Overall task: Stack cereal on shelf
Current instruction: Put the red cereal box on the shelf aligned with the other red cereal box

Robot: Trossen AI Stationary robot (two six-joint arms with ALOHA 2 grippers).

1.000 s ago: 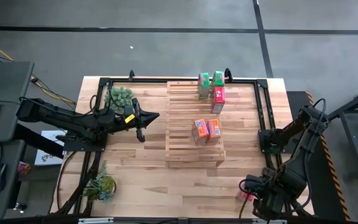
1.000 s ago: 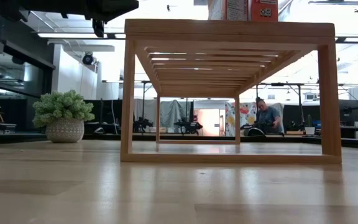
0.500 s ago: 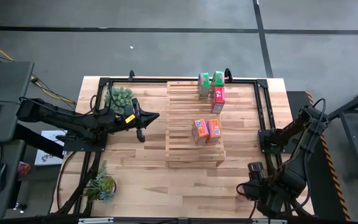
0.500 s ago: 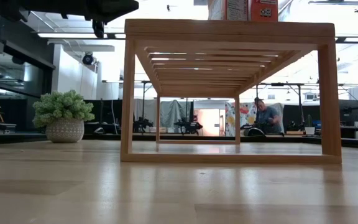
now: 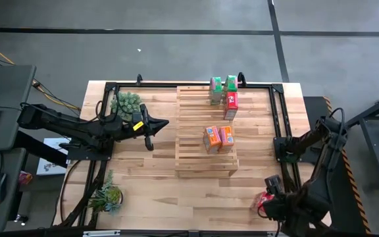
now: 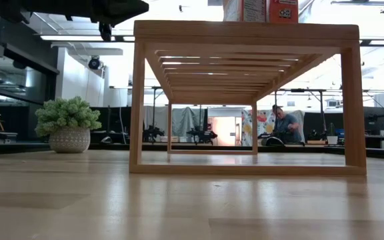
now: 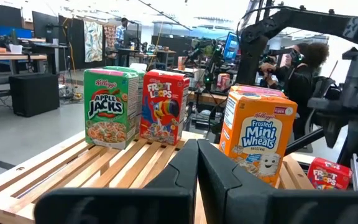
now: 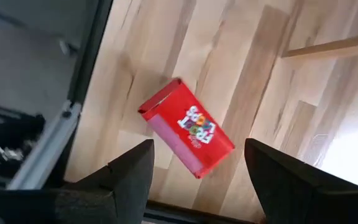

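Cereal (image 5: 218, 138) tops shelf (image 5: 206, 164); plant (image 5: 126, 103) beside it.

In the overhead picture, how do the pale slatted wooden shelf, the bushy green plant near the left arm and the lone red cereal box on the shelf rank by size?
1. Pale slatted wooden shelf, by far.
2. Bushy green plant.
3. Red cereal box, smallest.

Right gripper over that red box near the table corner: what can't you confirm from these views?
- Right gripper open above the red box; contact can't be judged.
- High view: right arm covers most of that box.
- Low view: picture's top edge crops the boxes on the shelf.
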